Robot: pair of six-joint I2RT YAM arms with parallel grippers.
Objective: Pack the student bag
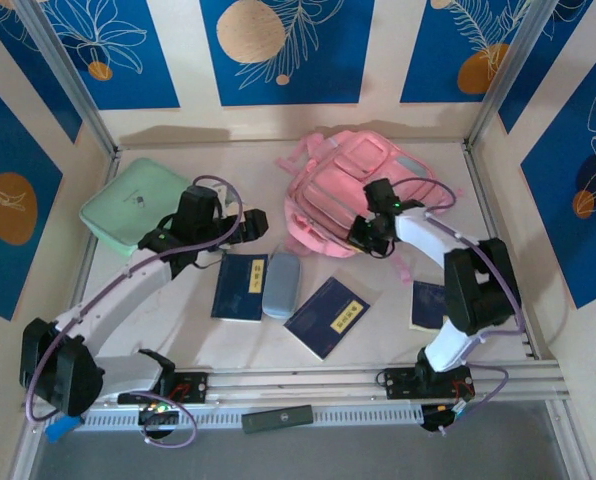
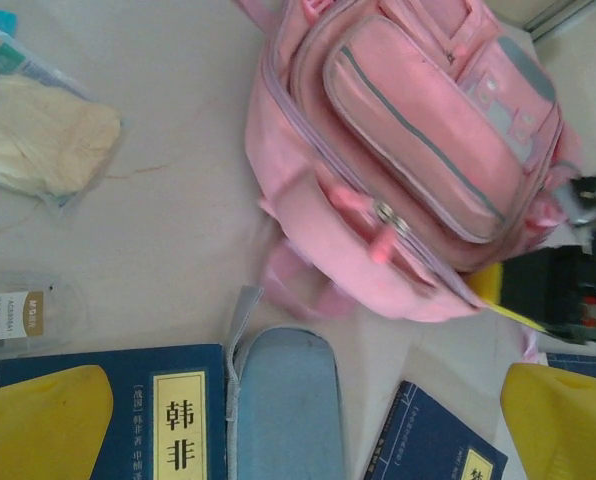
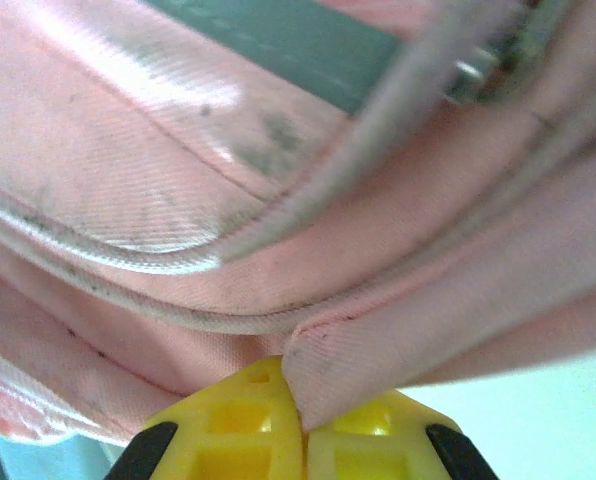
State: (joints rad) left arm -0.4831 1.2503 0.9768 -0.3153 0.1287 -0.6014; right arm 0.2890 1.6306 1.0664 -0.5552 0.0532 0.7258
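**Right tool clamped on bag edge, left tool wide**

Closest to you, in the right wrist view, the yellow pads [image 3: 238, 445] of the right tool [image 3: 303, 440] are pressed together on a fold of pink fabric at the edge of the student bag [image 3: 178, 150]. The jaws are closed, with the fabric pinched between them. A grey-blue strip and a zip line run across above.

From the top camera, the student bag [image 1: 338, 190] lies far centre-right on the tabletop [image 1: 228, 345], front pockets up. The right tool [image 1: 363, 238] sits at its near edge, touching it.

The left tool [image 1: 253, 222] is spread wide and holds nothing, hanging just left of the bag. In its wrist view you see its yellow fingers [image 2: 38, 425] at the two bottom corners, well apart.

A pale blue pouch [image 2: 283, 410] lies below that tool, near the bag but apart from it. A blue book [image 2: 168, 425] with a yellow label touches the pouch's left side. A second blue book [image 1: 328, 316] lies just right of the pouch. A third blue book [image 1: 430, 303] is partly under the right arm.

The mint green case [image 1: 133, 205] lies far left, partly hidden by the left arm. A clear packet [image 2: 38, 135] with cream contents lies left of the bag.
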